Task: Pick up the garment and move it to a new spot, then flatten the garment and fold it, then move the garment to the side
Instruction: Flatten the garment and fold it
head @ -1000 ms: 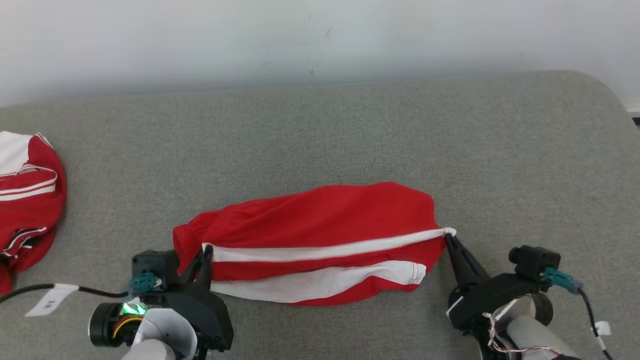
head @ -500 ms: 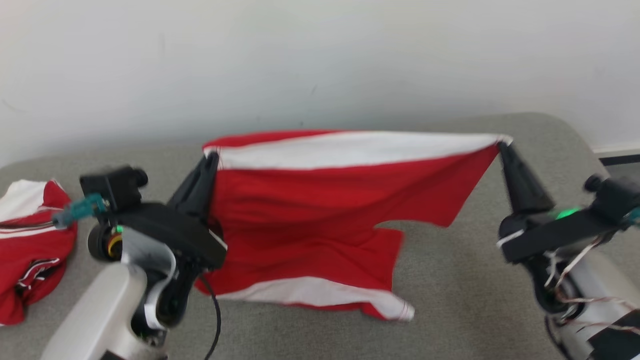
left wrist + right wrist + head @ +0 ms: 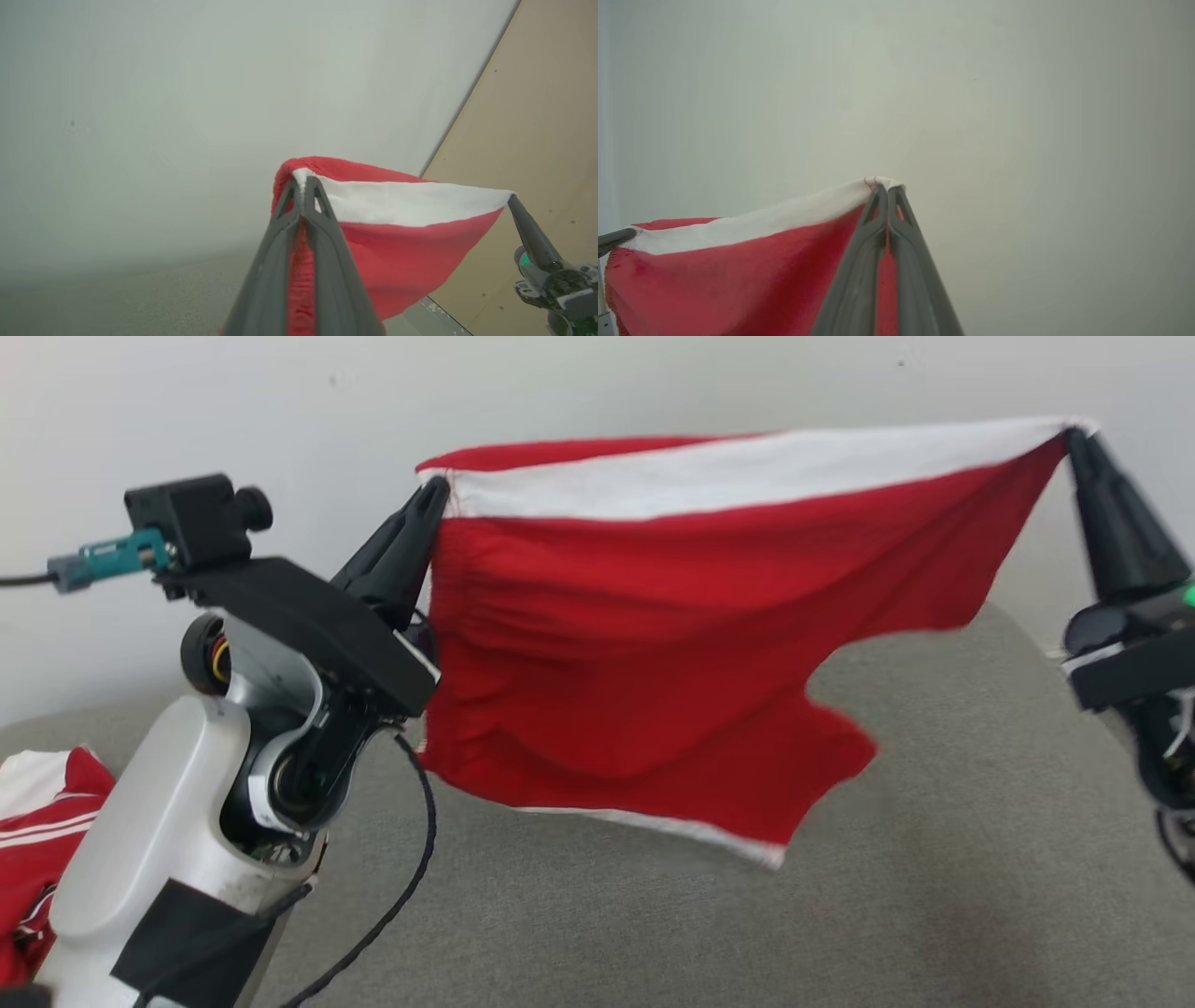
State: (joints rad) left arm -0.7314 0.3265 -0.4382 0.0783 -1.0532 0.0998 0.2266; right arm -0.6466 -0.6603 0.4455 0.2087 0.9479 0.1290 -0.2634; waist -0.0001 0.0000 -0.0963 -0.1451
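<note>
Off the grey cushion [image 3: 934,896] within 1 second, the red garment [image 3: 653,644] now hangs stretched in mid-air, left gripper [image 3: 434,495] and right gripper [image 3: 1074,434] each clamped on a white-banded corner, so relocation looks underway.

Red, white-banded garment [image 3: 672,644] hangs stretched taut above couch.

Soft even light; garment [image 3: 653,644] edges motion-blurred; hazy, pale wrist views.

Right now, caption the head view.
Left gripper and right gripper stretch the red-and-white fabric garment above the grey cushion.
</note>
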